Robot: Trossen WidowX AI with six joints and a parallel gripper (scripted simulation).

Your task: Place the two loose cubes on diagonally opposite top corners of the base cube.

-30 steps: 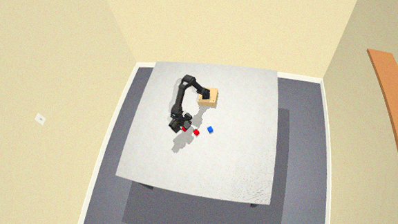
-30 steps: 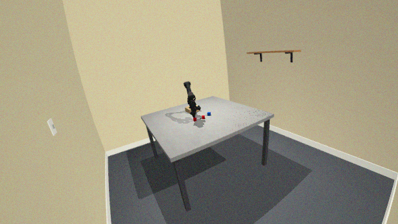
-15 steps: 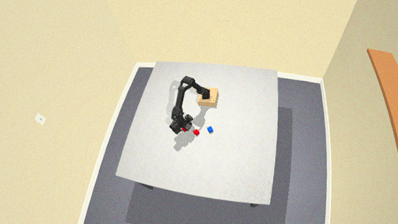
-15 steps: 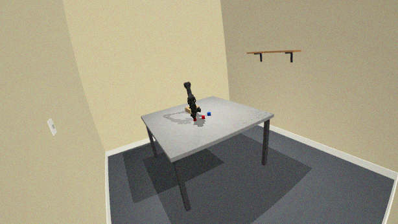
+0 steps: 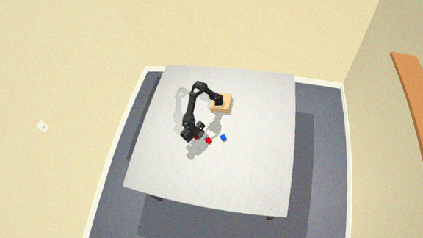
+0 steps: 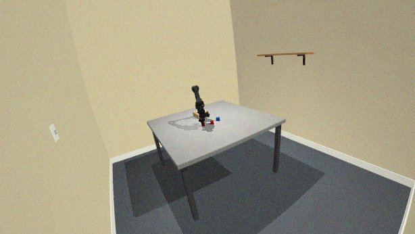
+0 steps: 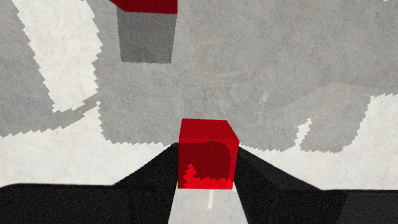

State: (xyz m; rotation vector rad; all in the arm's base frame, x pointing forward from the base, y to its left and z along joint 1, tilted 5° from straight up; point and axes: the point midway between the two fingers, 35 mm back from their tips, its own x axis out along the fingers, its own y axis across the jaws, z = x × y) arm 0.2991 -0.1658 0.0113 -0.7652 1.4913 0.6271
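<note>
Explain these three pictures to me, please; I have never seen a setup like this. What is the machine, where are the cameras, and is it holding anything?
The machine is a black jointed robot arm, standing on a tan wooden block on a grey square table. The top view looks down from overhead and the exterior view from across the room. The wrist view comes from a camera on the arm, looking past its two-fingered gripper. On the table lie a small blue cube and two red ones. The gripper's black fingers press both sides of one small red cube. The second red cube sits just beyond, at the wrist picture's top edge.
</note>
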